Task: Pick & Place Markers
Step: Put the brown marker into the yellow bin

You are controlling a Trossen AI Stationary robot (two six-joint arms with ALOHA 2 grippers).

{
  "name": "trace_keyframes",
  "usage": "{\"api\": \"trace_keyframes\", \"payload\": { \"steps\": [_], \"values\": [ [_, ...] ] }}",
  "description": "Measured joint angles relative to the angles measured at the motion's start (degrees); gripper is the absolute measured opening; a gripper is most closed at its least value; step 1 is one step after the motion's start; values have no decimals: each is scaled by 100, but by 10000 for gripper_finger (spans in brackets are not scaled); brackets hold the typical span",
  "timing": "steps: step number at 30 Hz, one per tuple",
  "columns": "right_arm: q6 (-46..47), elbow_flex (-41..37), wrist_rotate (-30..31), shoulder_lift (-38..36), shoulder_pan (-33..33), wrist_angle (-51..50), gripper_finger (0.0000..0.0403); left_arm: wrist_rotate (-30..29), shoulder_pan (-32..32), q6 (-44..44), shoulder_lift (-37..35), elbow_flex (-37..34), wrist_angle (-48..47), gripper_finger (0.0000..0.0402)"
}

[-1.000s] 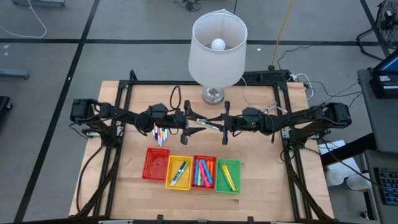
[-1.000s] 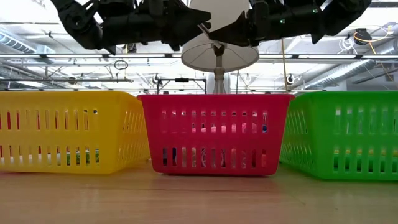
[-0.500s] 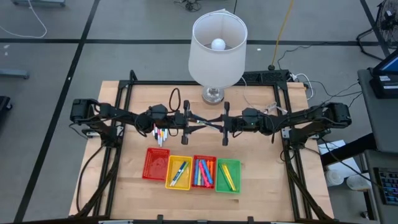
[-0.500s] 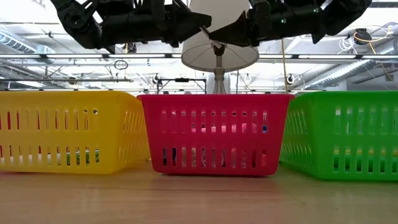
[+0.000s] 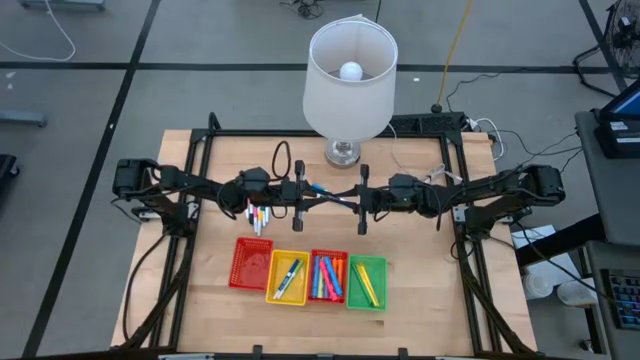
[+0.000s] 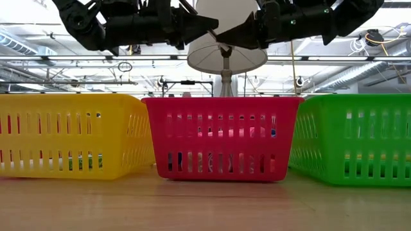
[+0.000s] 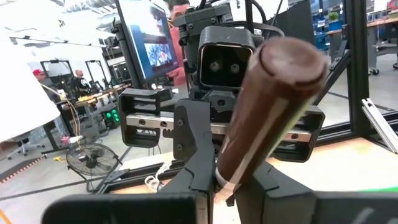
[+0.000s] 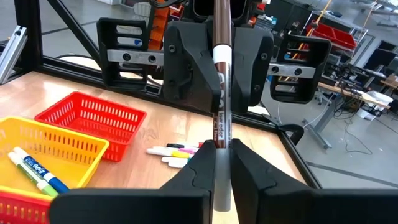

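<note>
A dark brown marker (image 8: 221,118) with a white band hangs in mid-air over the table's middle, tilted between my two grippers. My left gripper (image 5: 322,192) reaches in from the table's left and is shut on one end. My right gripper (image 5: 342,195) reaches in from the right and is shut on the other end. Their fingertips nearly meet, high above the trays in the low view. A few loose markers (image 5: 258,216) lie flat on the wood under the left arm. More markers lie in the yellow tray (image 5: 288,277), the middle red tray (image 5: 328,277) and the green tray (image 5: 366,282). My left gripper pinches the marker between its two fingers (image 8: 193,74) around the white band (image 8: 221,55). It comes level from the table's left, fingers along the marker. The brown end (image 7: 280,81) reaches back past the fingers toward the wrist. The marker is clear of the table. My right gripper pinches the marker's grey end (image 8: 221,186) between its two fingers (image 8: 199,174), level from the table's right, fingers along the marker. The brown barrel sticks out forward from the fingertips toward the left gripper, slanting upward and lifted clear.
Four mesh trays stand in a row near the front; the far-left red tray (image 5: 250,262) looks empty. A lamp (image 5: 350,70) with a white shade stands at the table's far edge, just behind the grippers. Bare wood (image 5: 420,260) lies right of the trays.
My left gripper has shut its fingers on the free end of the marker that my right gripper holds out. Both arms have stayed where they were, and the marker has tipped up at its brown end.
</note>
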Motion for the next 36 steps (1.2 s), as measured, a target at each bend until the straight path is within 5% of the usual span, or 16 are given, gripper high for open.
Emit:
{"api": "trace_keyframes", "payload": {
  "steps": [5, 15, 21, 29, 36],
  "values": [
    [156, 4, 297, -5, 4, -262, 52, -23, 2, -17, 0, 0, -70, 36],
    [419, 0, 1196, -150, -8, -1248, 183, 53, -15, -20, -7, 0, -178, 36],
    [1040, 0, 1429, -831, 26, -2225, 210, -246, -8, -384, -350, 0, -833, 36],
    [1662, 0, 1408, -1547, 31, -3311, 204, -1003, -638, -2006, -1793, 0, -4144, 36],
    [1883, 0, 1399, -1787, 31, -3761, 197, -1200, -1614, -5082, -2525, 0, -5932, 36]
  ]
}}
